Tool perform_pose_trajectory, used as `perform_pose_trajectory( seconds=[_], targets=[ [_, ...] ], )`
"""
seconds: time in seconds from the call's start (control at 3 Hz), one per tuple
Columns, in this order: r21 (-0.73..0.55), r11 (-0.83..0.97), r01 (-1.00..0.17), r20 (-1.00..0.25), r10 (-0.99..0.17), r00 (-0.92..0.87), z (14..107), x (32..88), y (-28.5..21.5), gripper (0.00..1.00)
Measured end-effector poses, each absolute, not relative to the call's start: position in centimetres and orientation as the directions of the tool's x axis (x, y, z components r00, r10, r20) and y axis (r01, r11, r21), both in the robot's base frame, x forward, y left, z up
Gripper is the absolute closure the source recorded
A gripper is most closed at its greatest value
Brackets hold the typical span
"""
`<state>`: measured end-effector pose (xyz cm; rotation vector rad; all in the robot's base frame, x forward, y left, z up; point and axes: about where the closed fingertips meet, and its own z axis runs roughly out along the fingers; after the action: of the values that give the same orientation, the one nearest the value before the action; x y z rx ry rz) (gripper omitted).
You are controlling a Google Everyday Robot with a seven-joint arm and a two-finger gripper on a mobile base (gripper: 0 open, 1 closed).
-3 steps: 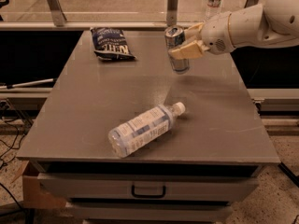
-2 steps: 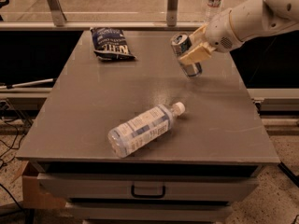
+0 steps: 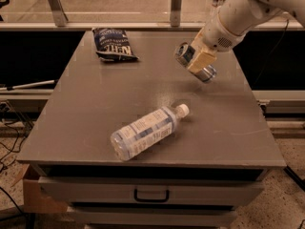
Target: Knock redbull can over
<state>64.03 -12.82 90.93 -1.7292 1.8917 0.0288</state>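
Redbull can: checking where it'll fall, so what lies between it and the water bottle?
Only bare tabletop, in the camera view. The gripper holds the tilted can toward the back; the bottle lies near the front.

End effector (image 3: 199, 63), over far right of desk (image 3: 90, 128): hides middle of redbull can (image 3: 182, 52). Arm (image 3: 248, 8): cut off by upper right edge. Snack bag (image 3: 113, 44): lettering unreadable.

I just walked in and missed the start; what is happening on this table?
The robot's gripper, over the far right of the table, has its jaws closed on a drink can, which leans steeply, top toward the left. A water bottle lies on its side near the front, and a snack bag lies at the far left.
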Motion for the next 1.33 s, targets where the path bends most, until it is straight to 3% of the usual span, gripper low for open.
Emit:
perform_pose_trajectory(
  seconds=[0.67,1.33],
  targets=[
    [-0.357,0.040,-0.933,-0.229,-0.972,0.046,88.9,63.7,-11.0,1.00],
    [-0.335,-0.031,-0.942,-0.177,-0.980,0.095,86.9,63.8,-7.7,1.00]
  ],
)
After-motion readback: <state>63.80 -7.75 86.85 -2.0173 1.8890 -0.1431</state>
